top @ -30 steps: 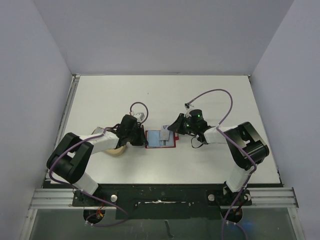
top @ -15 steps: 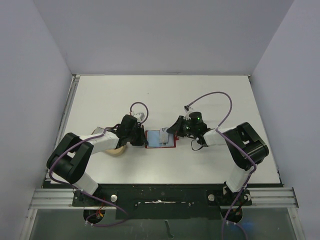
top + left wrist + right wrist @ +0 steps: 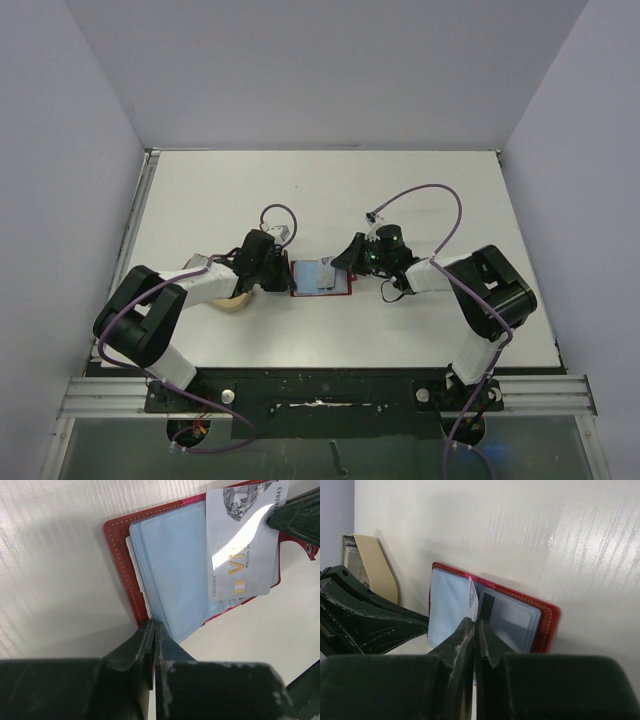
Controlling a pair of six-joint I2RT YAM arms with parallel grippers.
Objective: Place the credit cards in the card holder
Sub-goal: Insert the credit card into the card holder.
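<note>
Over the card holder (image 3: 118, 555), right gripper (image 3: 475, 624) pinches a credit card (image 3: 242, 540). Left gripper (image 3: 154, 628) sits shut at its edge. Next: slide card into a sleeve.

Your top view looks steeply down on the whole table (image 3: 200, 190) from afar. Your wrist views sit close and low, facing each other across the open card holder (image 3: 321, 294) (image 3: 122, 565) (image 3: 547, 620).

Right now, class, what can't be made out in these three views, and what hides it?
- Left wrist: the credit card print, washed by glare; its number is partly covered by the right tool.
- Top: the tan dish, mostly under the left arm.
- Right wrist: the card's face, edge-on in the right tool.
- Left wrist: whether the left tool pinches the card holder; its fingers cover the contact.
</note>
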